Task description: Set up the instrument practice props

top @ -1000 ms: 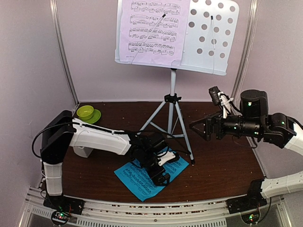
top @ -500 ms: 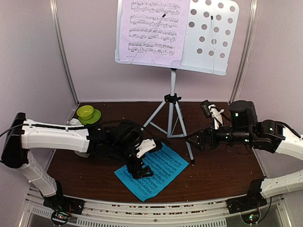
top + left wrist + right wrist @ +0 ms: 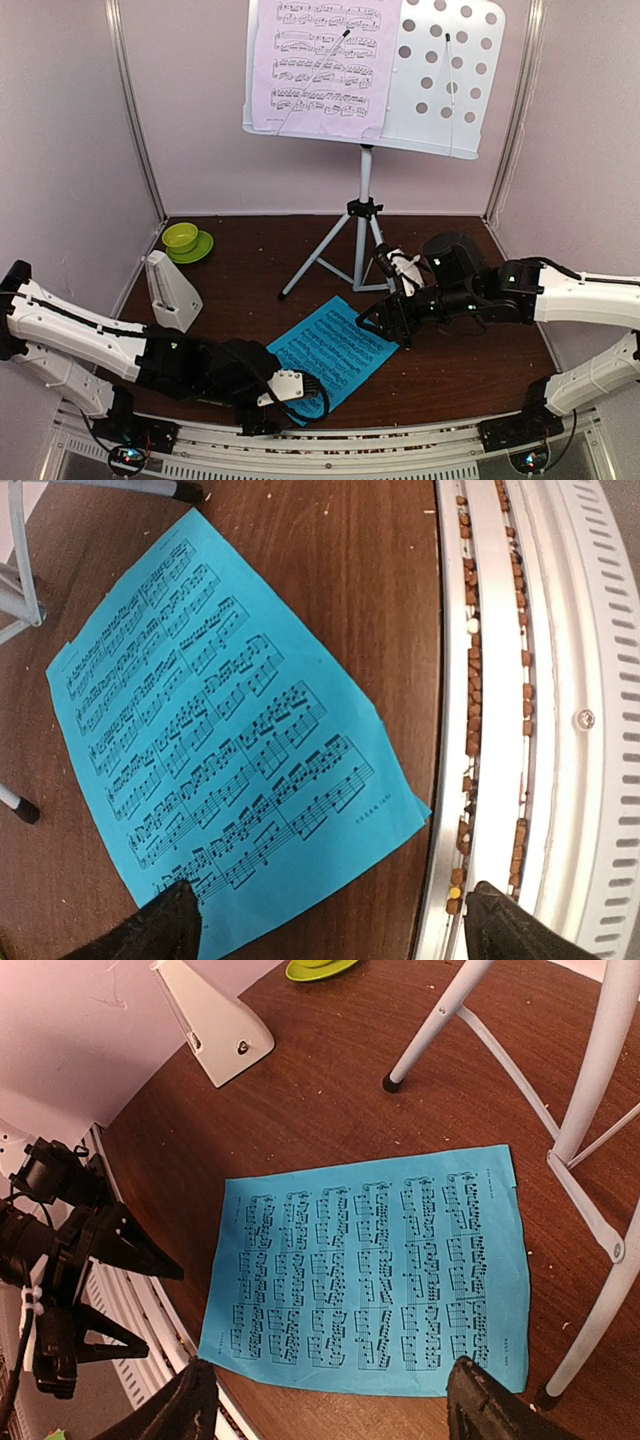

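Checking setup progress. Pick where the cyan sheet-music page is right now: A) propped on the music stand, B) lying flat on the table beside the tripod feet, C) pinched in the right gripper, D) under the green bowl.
B: the cyan page lies flat on the table by the tripod; only the lilac page is on the stand.

Left gripper hangs low, jaws wide, at the cyan page's near corner, right gripper gaping over its far edge.

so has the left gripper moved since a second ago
Yes. The left gripper has drawn back from the tripod legs toward the near edge of the table, going from over the middle of the cyan sheet to its near corner.
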Tool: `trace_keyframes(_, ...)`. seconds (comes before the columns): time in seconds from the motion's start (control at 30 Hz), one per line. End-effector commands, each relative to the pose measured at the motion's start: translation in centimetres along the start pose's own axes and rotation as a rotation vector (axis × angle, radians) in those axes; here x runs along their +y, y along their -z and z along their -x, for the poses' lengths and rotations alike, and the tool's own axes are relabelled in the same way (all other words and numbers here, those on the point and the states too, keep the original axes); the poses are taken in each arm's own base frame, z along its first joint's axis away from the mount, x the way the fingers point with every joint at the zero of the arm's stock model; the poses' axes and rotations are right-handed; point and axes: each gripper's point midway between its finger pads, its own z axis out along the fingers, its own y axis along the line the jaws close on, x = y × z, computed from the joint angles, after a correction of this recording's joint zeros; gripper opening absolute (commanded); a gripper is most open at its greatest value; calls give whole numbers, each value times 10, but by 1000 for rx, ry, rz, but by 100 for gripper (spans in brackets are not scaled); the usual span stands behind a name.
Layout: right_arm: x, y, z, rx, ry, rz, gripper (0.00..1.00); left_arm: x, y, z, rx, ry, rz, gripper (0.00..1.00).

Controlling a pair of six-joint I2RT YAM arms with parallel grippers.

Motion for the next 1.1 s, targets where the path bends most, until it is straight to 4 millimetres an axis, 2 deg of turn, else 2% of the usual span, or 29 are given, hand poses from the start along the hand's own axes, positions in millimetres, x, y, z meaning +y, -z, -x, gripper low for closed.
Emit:
trace_keyframes(0.0,11,2,16,-46,10,35,79,2,-9,11,-38,-82,109,94)
trace_keyframes(0.2,2,-11,1,7,-2,13,70,-2,-31,12,21,-170,156,87)
trace_keyframes(0.67,-12,-68,-19,136,29,-32,19,-1,-52,3,76,-280,183,71)
trace_keyframes(0.9,-17,-91,-33,206,52,-58,9,-13,-51,5,42,-313,153,68)
trace_keyframes(1.07,-24,-102,-44,246,72,-106,5,-25,-53,8,24,-351,132,64)
